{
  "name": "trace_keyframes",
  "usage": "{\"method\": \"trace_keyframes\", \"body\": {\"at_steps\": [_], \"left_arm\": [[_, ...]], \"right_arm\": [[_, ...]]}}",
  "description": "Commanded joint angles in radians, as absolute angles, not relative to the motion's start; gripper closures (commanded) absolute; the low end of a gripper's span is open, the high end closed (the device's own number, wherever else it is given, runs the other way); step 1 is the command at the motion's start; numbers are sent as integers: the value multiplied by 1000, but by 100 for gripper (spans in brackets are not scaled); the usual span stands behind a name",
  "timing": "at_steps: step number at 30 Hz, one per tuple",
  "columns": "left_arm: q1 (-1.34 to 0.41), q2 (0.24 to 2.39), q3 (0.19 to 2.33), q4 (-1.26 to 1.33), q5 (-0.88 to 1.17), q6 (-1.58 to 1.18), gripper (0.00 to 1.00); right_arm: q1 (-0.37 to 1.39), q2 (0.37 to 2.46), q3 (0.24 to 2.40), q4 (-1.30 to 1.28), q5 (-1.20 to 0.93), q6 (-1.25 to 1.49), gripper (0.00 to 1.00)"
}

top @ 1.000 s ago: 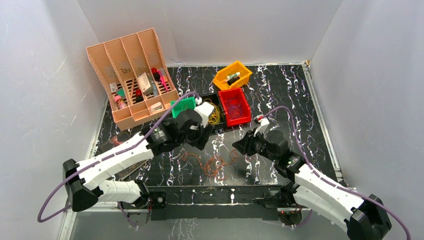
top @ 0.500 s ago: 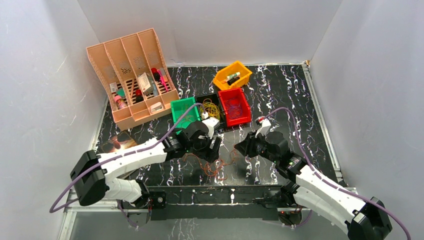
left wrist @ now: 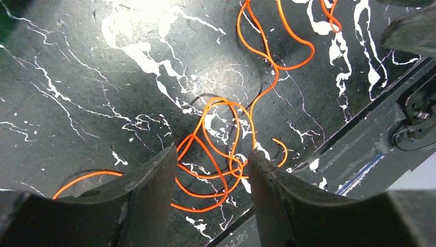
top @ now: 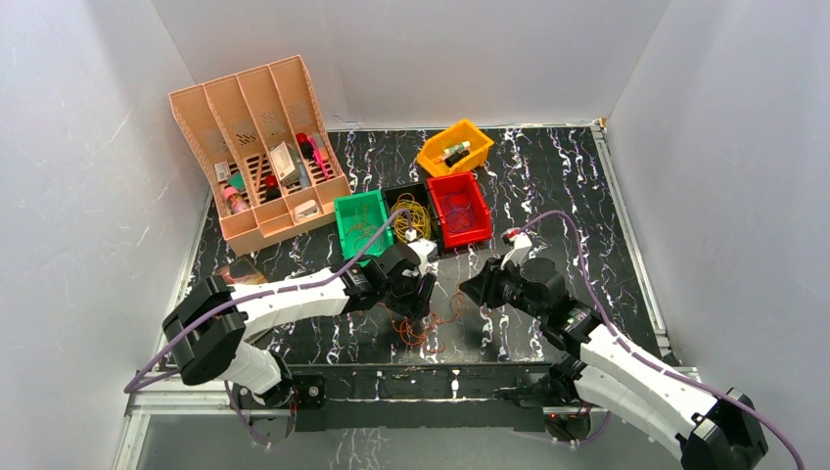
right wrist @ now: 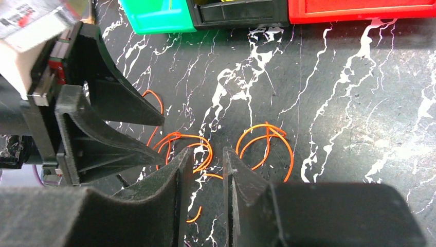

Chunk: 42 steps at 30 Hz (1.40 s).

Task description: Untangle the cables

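A tangle of orange cables [top: 423, 328] lies on the black marbled table near the front edge. My left gripper [top: 415, 300] hangs low over it, open, its fingers either side of several overlapping orange loops [left wrist: 216, 172] without closing on them. My right gripper [top: 472, 290] hovers just right of the tangle, its jaws a narrow gap apart with nothing pinched. In the right wrist view a separate double orange loop [right wrist: 265, 141] lies to the right of its fingertips [right wrist: 226, 152], and the left gripper's fingers [right wrist: 118, 110] show at the left. More yellow cables [top: 417, 216] sit in the black bin.
Green bin [top: 345, 211], black bin [top: 396, 191] and red bin [top: 480, 201] stand in a row behind the tangle, with a yellow bin [top: 431, 157] further back. A peach file organiser [top: 196, 117] stands at the back left. The metal front rail [top: 421, 377] runs close to the cables.
My left arm has swung from the black bin toward the front and come down over the orange tangle. The right arm has stayed where it was.
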<state>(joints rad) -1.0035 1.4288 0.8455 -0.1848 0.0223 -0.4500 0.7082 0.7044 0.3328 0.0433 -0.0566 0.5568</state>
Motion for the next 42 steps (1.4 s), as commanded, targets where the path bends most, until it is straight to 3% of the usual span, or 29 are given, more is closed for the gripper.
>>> {"method": "trace_keyframes", "body": {"at_steps": [1, 8, 17, 25, 29, 35, 42], "left_arm": [[-1006, 1444, 828, -164, 49, -457, 51], [-1006, 1474, 828, -161, 50, -462, 65], [-1007, 1484, 816, -172, 67, -456, 65], [-1006, 1477, 819, -195, 67, -450, 84], [-1006, 1475, 834, -218, 63, -442, 100], [-1007, 1386, 925, -309, -7, -422, 100], [-1006, 1252, 1063, -395, -92, -382, 100]], "right_arm": [[712, 688, 357, 50, -49, 572, 64], [712, 689, 357, 49, -50, 572, 64], [712, 683, 311, 47, -47, 577, 64], [712, 689, 303, 61, -49, 584, 64], [711, 690, 305, 60, -48, 584, 64], [711, 677, 299, 82, -55, 574, 63], [711, 680, 274, 232, -133, 525, 49]]}}
